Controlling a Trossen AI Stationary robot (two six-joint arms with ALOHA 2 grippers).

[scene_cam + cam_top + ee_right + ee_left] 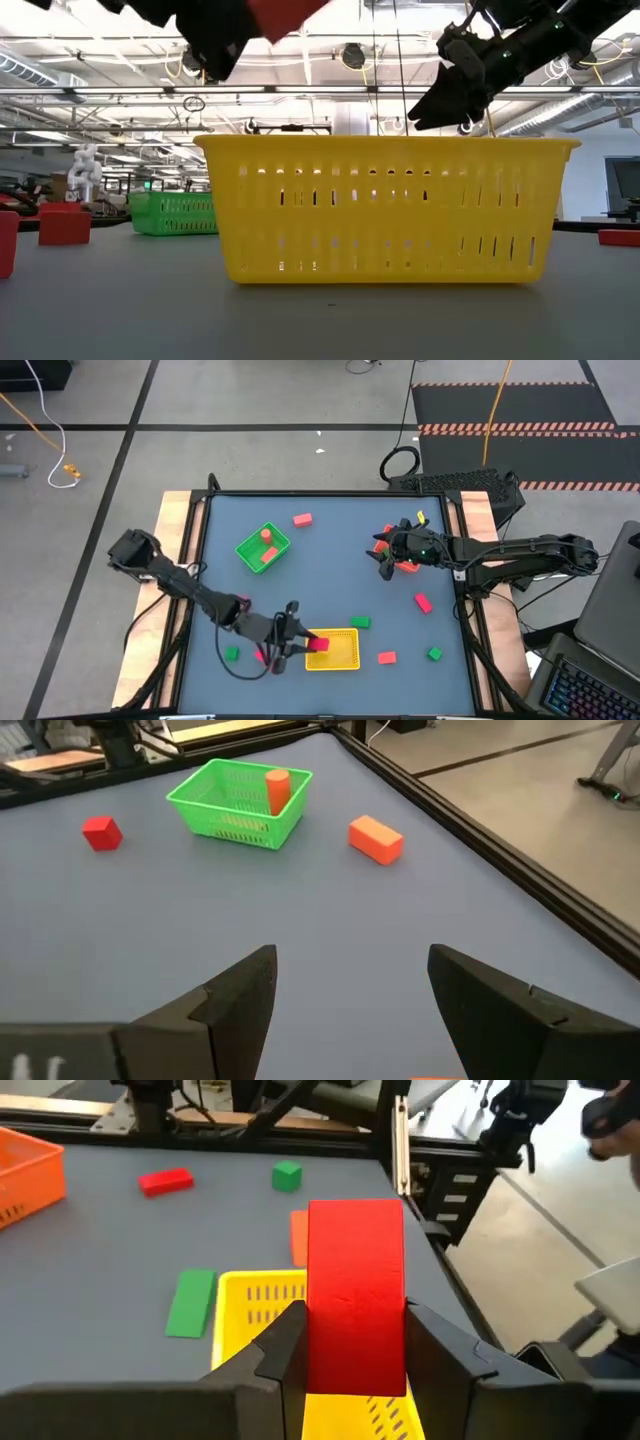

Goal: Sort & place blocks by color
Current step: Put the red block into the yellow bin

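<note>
Gripping a red block point(355, 1295) between my left claw's point(290, 643) fingers point(275, 1355), I hold it just above the near edge of the yellow tray point(345, 657). A flat green block point(190, 1302) lies on the table point(330, 575) beside that tray. Farther off sit a green cube point(286, 1174) and another red block point(165, 1180). My right claw point(384, 564) hangs released and empty over the table's right side, above the red tray point(406, 565). The green tray point(238, 800) holds an orange cylinder point(277, 790); an orange block point(375, 838) lies near it.
</note>
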